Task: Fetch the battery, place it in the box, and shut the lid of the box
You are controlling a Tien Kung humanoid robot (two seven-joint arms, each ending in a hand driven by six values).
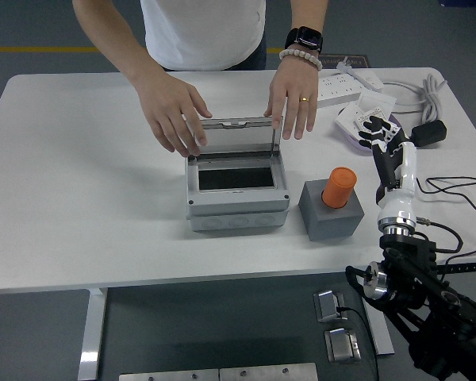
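One box (236, 190), one battery (339, 187); right hand (383, 136) seemingly empty.

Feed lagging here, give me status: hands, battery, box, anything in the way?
Right hand open, raised right of the orange cylindrical battery, which stands in its grey block holder. Grey plastic box open. Person's hands hold its clear lid.
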